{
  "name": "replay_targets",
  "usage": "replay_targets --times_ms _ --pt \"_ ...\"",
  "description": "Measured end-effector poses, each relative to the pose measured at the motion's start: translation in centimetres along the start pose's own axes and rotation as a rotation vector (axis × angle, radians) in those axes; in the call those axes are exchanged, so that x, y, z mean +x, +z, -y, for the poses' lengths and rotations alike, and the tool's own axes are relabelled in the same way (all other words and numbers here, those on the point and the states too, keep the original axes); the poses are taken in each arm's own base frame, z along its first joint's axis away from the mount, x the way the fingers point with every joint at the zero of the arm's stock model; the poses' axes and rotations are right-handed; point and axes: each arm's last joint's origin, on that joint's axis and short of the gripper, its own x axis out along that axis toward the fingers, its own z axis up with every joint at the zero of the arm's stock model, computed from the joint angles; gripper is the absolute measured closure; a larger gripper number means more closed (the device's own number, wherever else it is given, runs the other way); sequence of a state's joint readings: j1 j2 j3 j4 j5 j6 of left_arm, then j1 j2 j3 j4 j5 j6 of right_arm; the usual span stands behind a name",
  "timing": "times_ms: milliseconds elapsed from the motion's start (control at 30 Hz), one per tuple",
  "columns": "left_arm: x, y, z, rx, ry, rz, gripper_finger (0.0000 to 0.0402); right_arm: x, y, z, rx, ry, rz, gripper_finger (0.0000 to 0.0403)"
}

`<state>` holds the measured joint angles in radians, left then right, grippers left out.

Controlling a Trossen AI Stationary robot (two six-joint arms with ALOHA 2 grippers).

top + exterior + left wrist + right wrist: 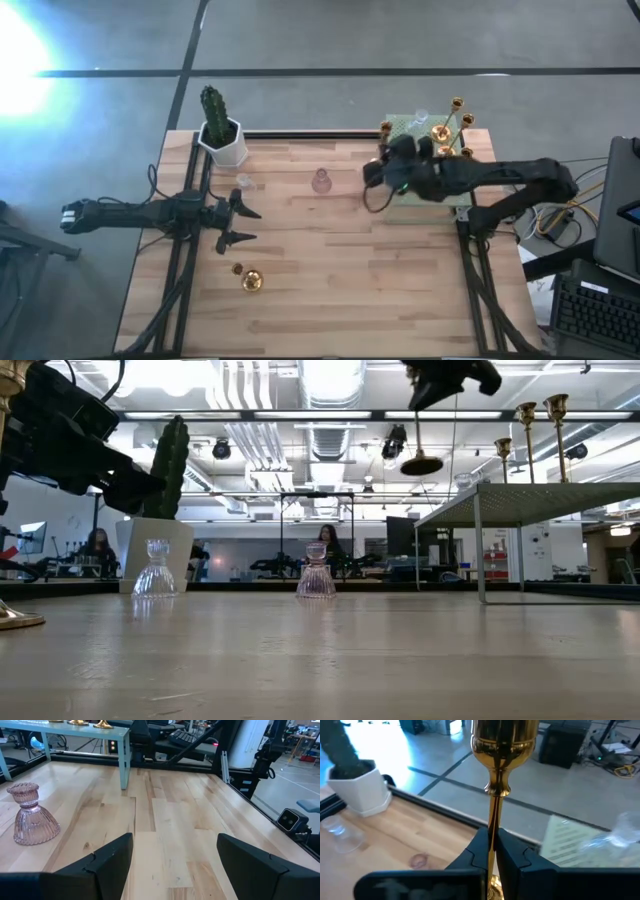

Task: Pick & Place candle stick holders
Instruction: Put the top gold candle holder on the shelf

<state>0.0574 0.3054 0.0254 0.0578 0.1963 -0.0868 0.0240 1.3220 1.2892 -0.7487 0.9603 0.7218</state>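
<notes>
My right gripper (378, 173) hangs high above the table, beside the near left corner of the green raised shelf (405, 128), shut on a gold candle stick holder (504, 740). On the shelf stand more gold holders (457, 104). A pink glass holder (321, 181) and a clear glass one (243, 182) rest on their bases on the wood. Another gold holder (250, 281) stands near the front left. At the left edge my left gripper (240, 225) is open, with nothing between its fingers. My right gripper pinches the holder's thin stem (493, 822) between its two fingertips (481, 845), below the cup. The fingers come from the table's right, slanting down, and lie across the stem. The holder stands upright and lifted clear; its round base (422, 465) hangs below the fingers.
A white pot with a green cactus (222, 135) stands at the back left. The shelf's thin legs (478, 545) stand on the table at the back right, and a clear glass piece (625, 832) sits on the shelf. Bare wood lies across the middle and front.
</notes>
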Motion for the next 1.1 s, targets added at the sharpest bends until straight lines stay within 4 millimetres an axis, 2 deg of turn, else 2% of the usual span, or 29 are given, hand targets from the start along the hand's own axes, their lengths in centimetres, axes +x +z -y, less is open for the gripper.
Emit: replay_targets --times_ms 200,367,600,700,867,1100 --pt "0.0 0.0 0.0 0.000 0.000 0.000 0.0108 0.4 1.9 3.4 0.020 -0.049 -0.012 0.0393" --pt "0.0 0.0 0.0 0.000 0.000 0.000 0.0108 1.4 2.3 4.8 0.016 -0.114 -0.016 0.0392" --pt "0.0 0.0 0.0 0.000 0.000 0.000 0.0108 3.8 1.2 6.5 0.006 -0.222 -0.056 0.0392" --pt "0.0 0.0 0.0 0.000 0.000 0.000 0.0108 4.4 0.9 6.8 0.041 -0.203 -0.041 0.0392" --pt "0.0 0.0 0.0 0.000 0.000 0.000 0.0108 4.6 0.5 7.2 0.065 -0.140 0.041 0.0392" --pt "0.0 0.0 0.0 0.000 0.000 0.000 0.0108 4.7 -2.1 9.0 0.054 -0.135 0.065 0.0392"
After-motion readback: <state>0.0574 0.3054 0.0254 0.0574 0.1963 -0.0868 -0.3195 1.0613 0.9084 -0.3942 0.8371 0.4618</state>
